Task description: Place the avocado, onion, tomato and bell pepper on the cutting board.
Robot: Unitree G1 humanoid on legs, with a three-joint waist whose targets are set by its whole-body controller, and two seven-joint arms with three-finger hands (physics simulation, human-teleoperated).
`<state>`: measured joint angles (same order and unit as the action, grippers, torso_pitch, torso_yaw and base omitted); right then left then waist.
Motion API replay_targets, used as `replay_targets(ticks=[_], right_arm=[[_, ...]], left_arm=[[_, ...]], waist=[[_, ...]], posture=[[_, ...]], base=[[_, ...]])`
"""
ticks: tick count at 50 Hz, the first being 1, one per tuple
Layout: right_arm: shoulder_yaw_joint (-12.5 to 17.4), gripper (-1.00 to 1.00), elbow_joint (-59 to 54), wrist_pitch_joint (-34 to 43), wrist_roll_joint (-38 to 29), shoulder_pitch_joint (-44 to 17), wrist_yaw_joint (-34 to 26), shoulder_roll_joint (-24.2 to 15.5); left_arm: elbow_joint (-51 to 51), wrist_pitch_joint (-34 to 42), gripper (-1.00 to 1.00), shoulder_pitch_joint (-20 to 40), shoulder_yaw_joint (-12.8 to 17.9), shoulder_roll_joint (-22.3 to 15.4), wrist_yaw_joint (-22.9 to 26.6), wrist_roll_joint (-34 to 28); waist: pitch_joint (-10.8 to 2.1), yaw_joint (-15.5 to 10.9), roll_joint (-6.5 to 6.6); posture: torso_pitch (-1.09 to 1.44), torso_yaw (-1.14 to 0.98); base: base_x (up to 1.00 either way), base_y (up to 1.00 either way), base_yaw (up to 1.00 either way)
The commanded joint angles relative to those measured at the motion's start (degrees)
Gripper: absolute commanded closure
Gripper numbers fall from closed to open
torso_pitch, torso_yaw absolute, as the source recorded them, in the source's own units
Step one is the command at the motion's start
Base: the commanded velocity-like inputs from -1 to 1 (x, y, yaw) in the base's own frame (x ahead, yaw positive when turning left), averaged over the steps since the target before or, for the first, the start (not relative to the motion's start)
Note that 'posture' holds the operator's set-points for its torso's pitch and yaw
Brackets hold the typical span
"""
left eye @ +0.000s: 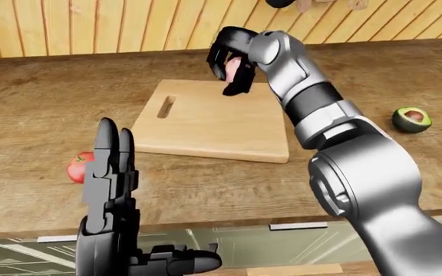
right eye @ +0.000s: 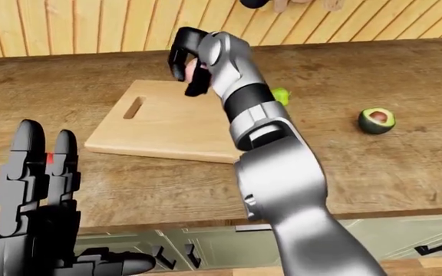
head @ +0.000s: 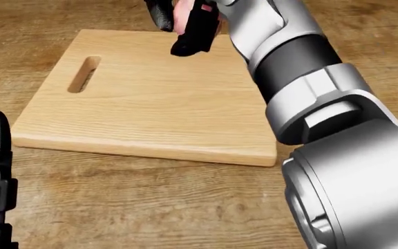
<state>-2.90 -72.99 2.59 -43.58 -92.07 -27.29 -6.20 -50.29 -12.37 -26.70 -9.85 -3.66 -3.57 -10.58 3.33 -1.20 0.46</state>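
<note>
The right arm hides most of the pepper (right eye: 282,95). The right hand (left eye: 233,68), fingers curled round a pinkish onion (left eye: 231,68), hangs above the board's (left eye: 206,123) twelve-o'clock edge.

Right arm stretched far out from lower right of left-eye view, silver forearm rising to black right hand (left eye: 233,63), fingers curled round something pink. Left hand (left eye: 109,172) raised upright at lower left, fingers straight and together, thumb spread, holding nothing.
</note>
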Motion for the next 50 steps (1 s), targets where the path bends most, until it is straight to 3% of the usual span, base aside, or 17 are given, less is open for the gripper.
replay_targets(ticks=[1,9,15,30,39,40,42,44,48,50], right_arm=[[0.24,0.94,3.07,-1.46,-0.94,-2.03,0.13,-0.52],[0.88,0.94,5.12,-1.36,-1.14,-2.04,-1.83,1.65],[2.21,0.95,7.06,0.4,2.56,-2.5,-1.88,4.05],[-0.69,0.95,9.05,2.48,4.29,0.42,-1.2,10.03],[-0.65,0.99,8.36,1.38,3.95,0.35,-0.58,9.64],[-0.85,0.87,8.25,1.3,3.67,0.75,-0.52,9.75],[-0.92,0.4,8.29,1.23,3.33,0.71,-0.57,9.73],[-1.01,-0.23,8.32,1.4,2.94,0.51,-1.08,9.55],[-0.81,-0.37,8.3,1.3,2.76,0.89,-1.1,9.53],[-0.83,-0.65,8.36,1.3,2.65,1.14,-1.21,9.63]], left_arm=[[-2.14,-1.44,-1.0,0.19,0.01,-0.04,-0.22,0.04],[-2.18,-1.0,-1.0,0.34,0.2,-0.1,0.03,0.4],[-2.02,-1.21,-1.0,0.29,0.27,-0.07,0.21,0.35],[-1.72,-1.34,-1.0,0.33,0.15,0.01,0.12,0.1],[-1.39,-1.38,-1.0,0.41,0.24,0.0,0.13,0.54],[-1.48,-1.4,-1.0,0.37,0.28,0.0,0.12,0.46],[-1.42,-1.41,-1.0,0.39,0.29,0.01,0.15,0.51],[-1.39,-1.41,-1.0,0.41,0.35,0.02,0.18,0.54],[-1.22,-1.47,-1.0,0.49,0.28,0.03,0.24,0.38],[-1.1,-1.52,-1.0,0.53,0.34,0.04,0.22,0.33]], waist=[[-1.46,0.01,0.14],[-1.6,0.18,0.3],[-1.53,0.25,0.46],[-1.8,0.29,0.68],[-1.86,0.18,0.74],[-1.86,0.17,0.74],[-1.88,0.2,0.75],[-1.97,0.25,0.79],[-1.97,0.26,0.82],[-1.96,0.25,0.82]], posture=[[0.0,0.0],[0.0,0.0],[0.0,0.0],[0.0,0.0],[0.0,0.0],[0.0,0.0],[0.0,0.0],[0.0,0.0],[0.0,0.0],[0.0,0.0]], base=[[0.0,0.0,0.0],[0.0,0.0,0.0],[0.0,0.0,0.0],[0.0,0.0,0.0],[0.0,0.0,0.0],[0.0,0.0,0.0],[0.0,0.0,0.0],[0.0,0.0,0.0],[0.0,0.0,0.0],[0.0,0.0,0.0]])
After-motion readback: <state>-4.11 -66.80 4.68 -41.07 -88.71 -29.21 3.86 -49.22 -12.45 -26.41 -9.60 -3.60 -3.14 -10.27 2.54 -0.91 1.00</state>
